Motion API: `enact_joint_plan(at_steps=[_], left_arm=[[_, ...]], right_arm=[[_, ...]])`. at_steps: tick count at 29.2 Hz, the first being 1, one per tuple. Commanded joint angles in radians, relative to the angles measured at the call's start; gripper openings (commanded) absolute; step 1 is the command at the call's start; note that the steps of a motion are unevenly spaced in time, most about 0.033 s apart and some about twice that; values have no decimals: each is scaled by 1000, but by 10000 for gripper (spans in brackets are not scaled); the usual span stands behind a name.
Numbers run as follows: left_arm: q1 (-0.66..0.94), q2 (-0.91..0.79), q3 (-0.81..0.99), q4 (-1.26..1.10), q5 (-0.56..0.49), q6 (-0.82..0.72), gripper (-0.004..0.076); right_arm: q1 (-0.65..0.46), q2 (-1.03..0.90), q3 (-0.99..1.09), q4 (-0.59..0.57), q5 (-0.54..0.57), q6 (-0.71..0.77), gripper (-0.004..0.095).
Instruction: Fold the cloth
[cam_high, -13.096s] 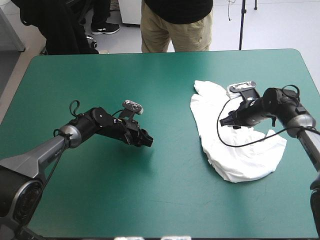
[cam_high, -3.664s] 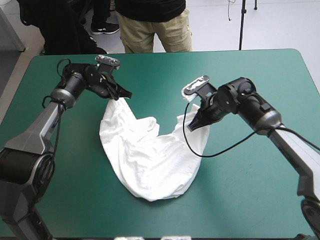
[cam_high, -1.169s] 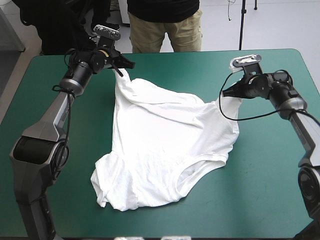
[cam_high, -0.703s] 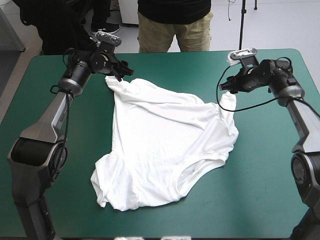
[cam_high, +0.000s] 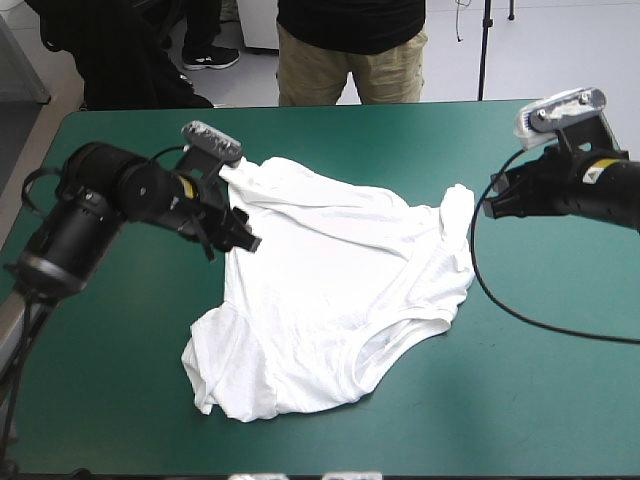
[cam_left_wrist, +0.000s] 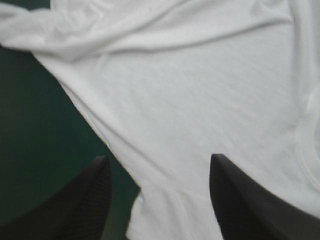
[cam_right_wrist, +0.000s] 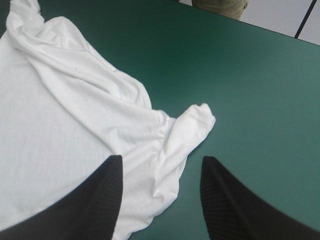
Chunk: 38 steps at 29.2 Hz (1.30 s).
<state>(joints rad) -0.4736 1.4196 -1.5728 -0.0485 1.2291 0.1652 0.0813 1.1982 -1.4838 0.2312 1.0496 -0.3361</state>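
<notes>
Shirt (cam_high: 330, 290) lies spread across the table (cam_high: 520, 350), likely flattened ready for folding — left gripper (cam_left_wrist: 159, 160) above its left edge, right gripper (cam_right_wrist: 162, 160) off its rumpled right corner, both wide open and empty (probably lining up fresh grips).

No text can be read in any view.

In the high view a small yellow label (cam_high: 181, 186) is seen on the left arm (cam_high: 105, 195), and a second yellow label (cam_high: 599, 172) on the right arm (cam_high: 570, 190). The print on both is too small to be read. The T-shirt (cam_high: 330, 290) and the teal-green cover (cam_high: 480, 400) are shown as plain surfaces.
</notes>
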Motion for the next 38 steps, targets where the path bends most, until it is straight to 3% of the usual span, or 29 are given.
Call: enact_joint_plan(at_steps=[1, 7, 11, 18, 27, 34, 36, 38], left_arm=[[-8, -194, 225, 19, 55, -98, 418], [-8, -382, 514, 105, 31, -264, 418], [-8, -416, 651, 110, -3, -337, 418], [-8, -366, 840, 78, -183, -381, 418], [-8, -224, 904, -83, -361, -309, 418], [-8, -91, 913, -76, -372, -256, 417], [-8, -63, 913, -78, -369, -236, 390], [-8, -51, 913, -93, -356, -209, 274]], right_arm=[[-10, -130, 91, 31, -31, 4, 445], [-10, -221, 218, 74, -34, 5, 445], [-10, -227, 257, 116, -32, -7, 445], [-8, -225, 265, 121, -52, -21, 443], [-8, -225, 265, 139, -50, -36, 441], [-8, -225, 265, 141, -50, -41, 439], [-8, -225, 265, 131, -50, -41, 431], [-8, -225, 265, 99, -41, -38, 414]])
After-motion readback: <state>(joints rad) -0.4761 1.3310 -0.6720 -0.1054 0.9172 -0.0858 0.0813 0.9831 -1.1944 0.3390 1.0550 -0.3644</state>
